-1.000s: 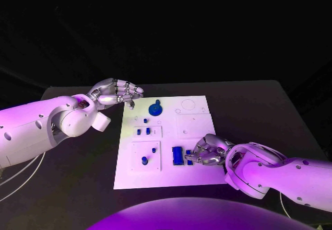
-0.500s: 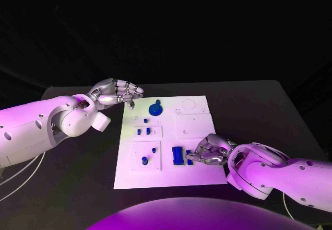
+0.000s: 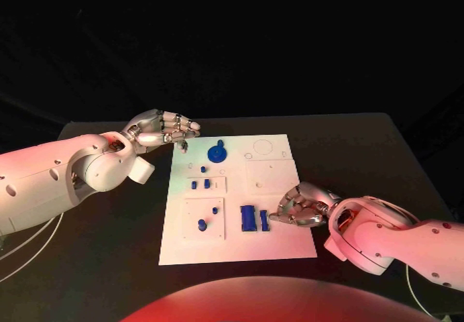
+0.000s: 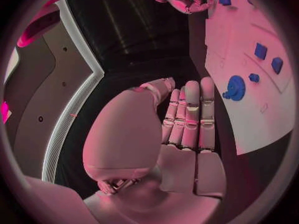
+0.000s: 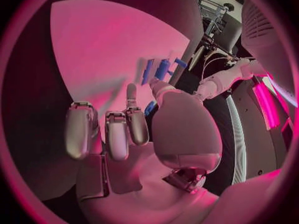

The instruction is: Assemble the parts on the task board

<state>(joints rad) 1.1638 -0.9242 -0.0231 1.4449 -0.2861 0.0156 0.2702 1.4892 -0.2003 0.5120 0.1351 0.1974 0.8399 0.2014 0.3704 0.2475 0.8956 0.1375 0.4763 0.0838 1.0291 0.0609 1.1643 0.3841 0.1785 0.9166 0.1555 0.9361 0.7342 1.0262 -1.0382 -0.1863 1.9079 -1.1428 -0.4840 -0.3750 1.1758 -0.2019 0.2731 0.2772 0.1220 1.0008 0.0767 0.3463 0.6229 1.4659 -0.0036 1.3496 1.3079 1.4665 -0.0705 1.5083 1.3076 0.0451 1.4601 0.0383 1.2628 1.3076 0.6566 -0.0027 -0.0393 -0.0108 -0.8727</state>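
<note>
Fingers held out nearly straight, holding nothing, the left hand point(image 3: 162, 130) hovers at the upper left, just off the task board's point(image 3: 275, 245) far corner. On the board, middle of the frame, the round blue part point(image 3: 218, 153) sits near the top, small blue parts point(image 3: 200, 184) below it, and two long blue bars point(image 3: 249, 218) low down. Assembly looks partly done. Right of the bars, the right hand point(image 3: 302, 206) is curled at the board's edge, apparently empty.
</note>
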